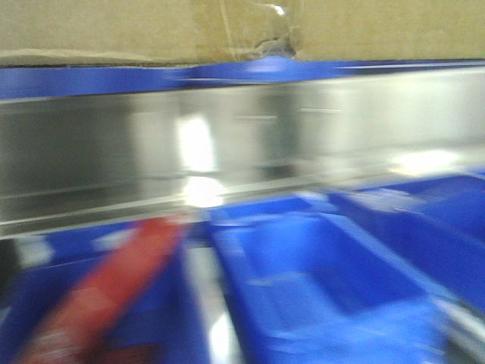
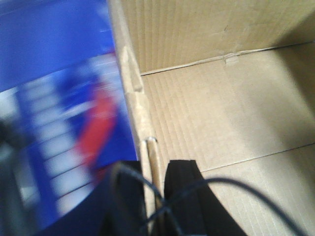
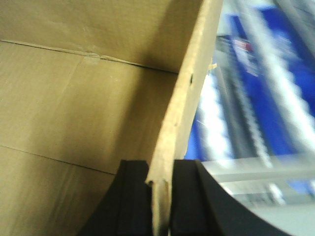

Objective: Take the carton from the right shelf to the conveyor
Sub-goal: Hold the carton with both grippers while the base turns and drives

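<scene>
The brown corrugated carton fills the top of the front view, above the shelf's shiny steel rail. The left wrist view looks into the open carton. My left gripper is shut on its left wall, one black finger inside and one outside. In the right wrist view my right gripper is shut on the right wall of the carton in the same way. The belt with the red frame is not in view. All views are blurred.
Blue plastic bins stand below the rail. A blurred red object lies slanted at the lower left. A blue strip runs under the carton. Blue bins and white bars show outside the carton walls.
</scene>
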You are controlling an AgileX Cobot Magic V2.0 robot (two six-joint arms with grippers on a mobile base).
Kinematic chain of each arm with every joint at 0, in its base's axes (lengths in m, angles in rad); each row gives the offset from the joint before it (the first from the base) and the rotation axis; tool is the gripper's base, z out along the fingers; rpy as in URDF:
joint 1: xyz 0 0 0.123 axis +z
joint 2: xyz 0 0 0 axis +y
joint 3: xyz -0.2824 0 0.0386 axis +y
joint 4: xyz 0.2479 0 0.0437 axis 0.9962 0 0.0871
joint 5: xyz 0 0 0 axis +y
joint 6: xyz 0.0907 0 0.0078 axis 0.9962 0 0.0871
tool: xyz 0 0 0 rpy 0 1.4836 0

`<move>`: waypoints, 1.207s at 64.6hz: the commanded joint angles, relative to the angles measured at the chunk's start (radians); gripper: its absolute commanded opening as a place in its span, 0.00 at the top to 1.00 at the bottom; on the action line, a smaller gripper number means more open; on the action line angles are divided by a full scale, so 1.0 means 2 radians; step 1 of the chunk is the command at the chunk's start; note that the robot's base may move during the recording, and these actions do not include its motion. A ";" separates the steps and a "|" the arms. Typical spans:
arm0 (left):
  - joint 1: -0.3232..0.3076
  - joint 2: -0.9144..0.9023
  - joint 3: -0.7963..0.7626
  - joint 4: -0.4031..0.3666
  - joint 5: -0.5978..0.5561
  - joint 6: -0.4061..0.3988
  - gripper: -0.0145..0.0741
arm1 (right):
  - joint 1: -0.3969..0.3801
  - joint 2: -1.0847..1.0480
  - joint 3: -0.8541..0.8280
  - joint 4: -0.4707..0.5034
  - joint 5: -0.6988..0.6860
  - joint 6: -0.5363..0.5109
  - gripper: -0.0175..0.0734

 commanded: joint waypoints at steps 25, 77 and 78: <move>-0.008 -0.003 -0.001 -0.033 -0.024 0.004 0.85 | 0.003 -0.005 -0.003 0.019 -0.044 -0.007 0.88; -0.008 -0.003 -0.001 -0.032 -0.025 0.004 0.85 | 0.003 -0.005 -0.003 0.019 -0.044 -0.007 0.88; -0.008 -0.003 -0.001 -0.032 -0.025 0.004 0.85 | 0.003 -0.005 -0.003 0.019 -0.044 -0.007 0.88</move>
